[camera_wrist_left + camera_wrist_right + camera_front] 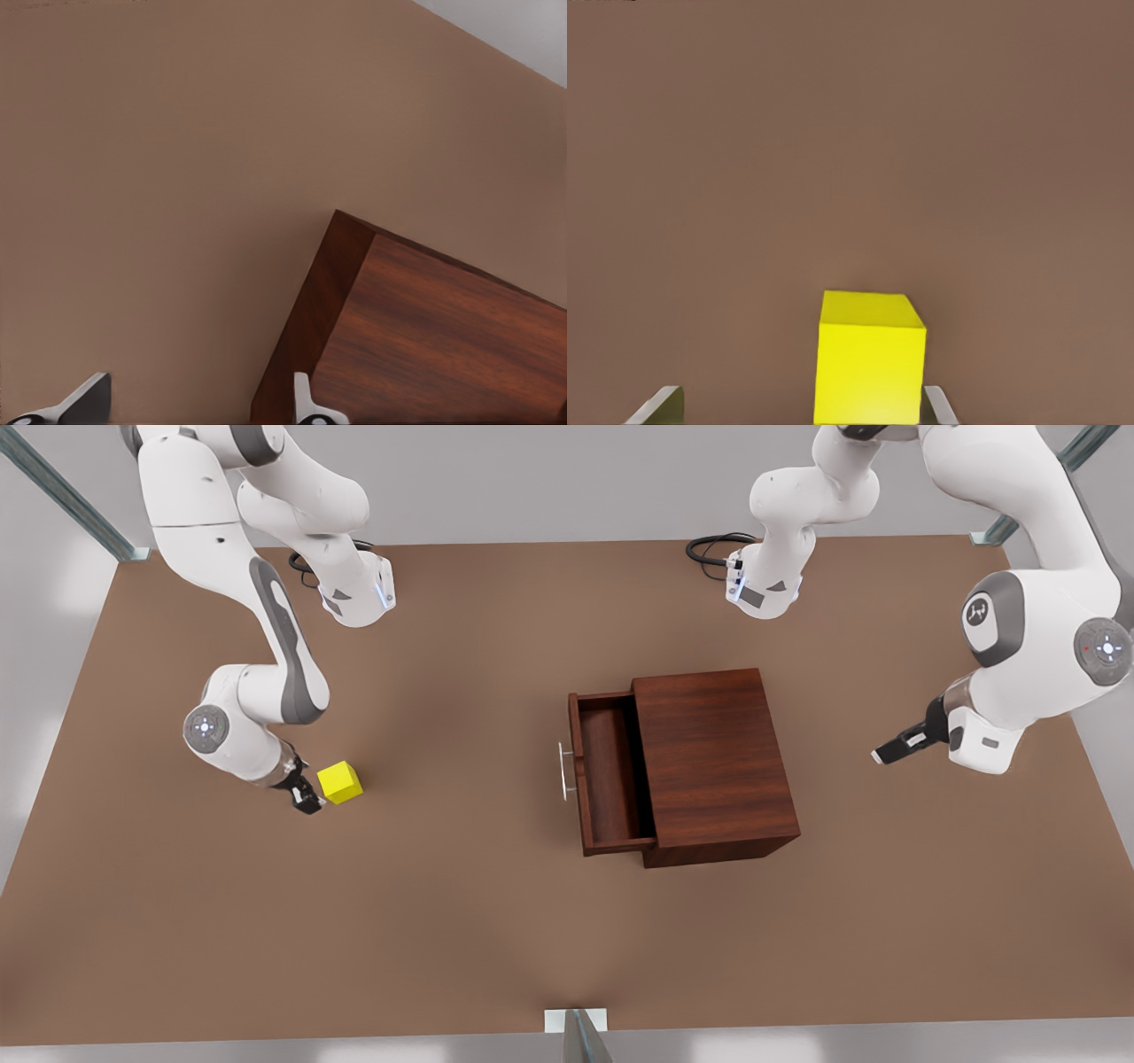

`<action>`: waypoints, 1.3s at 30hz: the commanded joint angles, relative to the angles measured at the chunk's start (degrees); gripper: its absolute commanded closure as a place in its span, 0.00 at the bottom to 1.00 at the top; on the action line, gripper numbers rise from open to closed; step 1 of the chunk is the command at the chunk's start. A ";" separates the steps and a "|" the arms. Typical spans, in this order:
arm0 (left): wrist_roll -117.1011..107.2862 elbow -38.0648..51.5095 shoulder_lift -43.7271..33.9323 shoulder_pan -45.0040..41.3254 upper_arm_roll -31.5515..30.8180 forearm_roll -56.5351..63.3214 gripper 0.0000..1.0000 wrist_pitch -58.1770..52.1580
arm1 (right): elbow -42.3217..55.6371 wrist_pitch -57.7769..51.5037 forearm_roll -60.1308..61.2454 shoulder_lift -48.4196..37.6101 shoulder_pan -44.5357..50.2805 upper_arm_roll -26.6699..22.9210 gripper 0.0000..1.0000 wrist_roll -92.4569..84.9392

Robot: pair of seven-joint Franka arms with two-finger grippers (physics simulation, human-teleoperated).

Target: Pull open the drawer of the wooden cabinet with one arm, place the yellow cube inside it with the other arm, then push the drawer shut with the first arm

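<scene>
No legible text/labels on anything in view.

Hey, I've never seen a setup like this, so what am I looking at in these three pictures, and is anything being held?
These are simulator renders of two white robot arms on a brown table.

The front view looks down on everything. A dark reddish-brown wooden cabinet stands mid-table, its shallow drawer pulled open with nothing inside, a thin silver bar handle on its front.

The other two pictures come from wrist cameras. The right gripper, on the front view's left, is low beside the small bright yellow cube; its wrist view shows the cube between open fingers, not yet clamped.

The left gripper, open, waits beyond the cabinet's far side.

So nothing is held.
</scene>
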 commanded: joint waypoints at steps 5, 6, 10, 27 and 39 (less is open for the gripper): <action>25.34 0.41 -0.17 -3.01 -1.12 4.46 0.00 0.83 | -5.51 14.41 2.04 -0.10 -1.03 -0.02 0.00 5.16; 25.34 3.31 0.79 -3.01 -1.03 3.67 0.00 0.83 | -5.86 14.41 2.04 -0.01 -1.03 0.07 0.00 5.08; 20.86 4.63 1.33 -3.54 -1.12 -0.03 0.00 -0.58 | -5.86 14.41 2.04 1.48 -0.94 0.16 0.00 5.07; 19.36 4.81 1.59 -5.47 -1.03 0.85 0.00 -0.40 | -9.11 15.73 -0.42 6.32 0.47 0.24 0.00 4.99; 19.36 4.63 1.50 -5.47 -1.03 2.00 0.00 -0.58 | -9.20 17.23 -0.25 7.11 1.35 0.86 0.28 5.51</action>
